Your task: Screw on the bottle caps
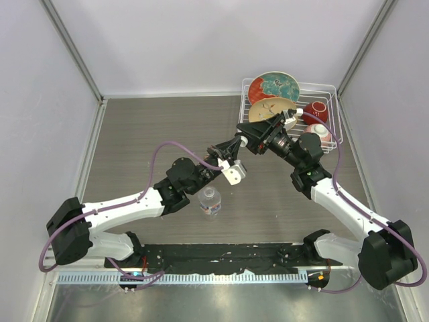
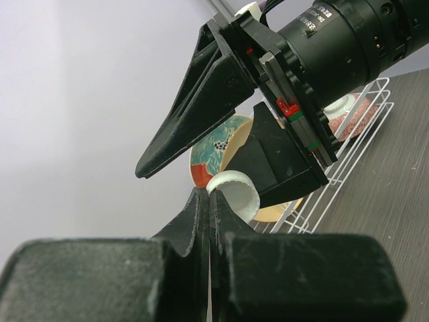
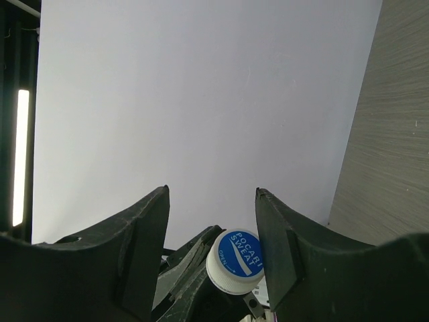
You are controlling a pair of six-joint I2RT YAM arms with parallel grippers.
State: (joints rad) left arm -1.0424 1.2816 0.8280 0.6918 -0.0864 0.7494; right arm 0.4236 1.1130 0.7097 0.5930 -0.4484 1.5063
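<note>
Your white cap [image 2: 234, 194] is pinched by its rim at the tip of the left claw [image 2: 208, 201], whose jaws are clamped together on it. The right claw [image 3: 211, 194] faces it, jaws apart, with the cap between them. The clear bottle [image 1: 210, 200] stands on the table [image 1: 134, 147] just below the left claw. A wire rack [image 1: 335, 114] of plates [image 1: 275, 87] sits behind the right claw.

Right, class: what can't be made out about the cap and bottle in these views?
- white cap: top view, lost between left end effector and right end effector.
- clear bottle: label print and neck too small, top view; outside both wrist views.
</note>
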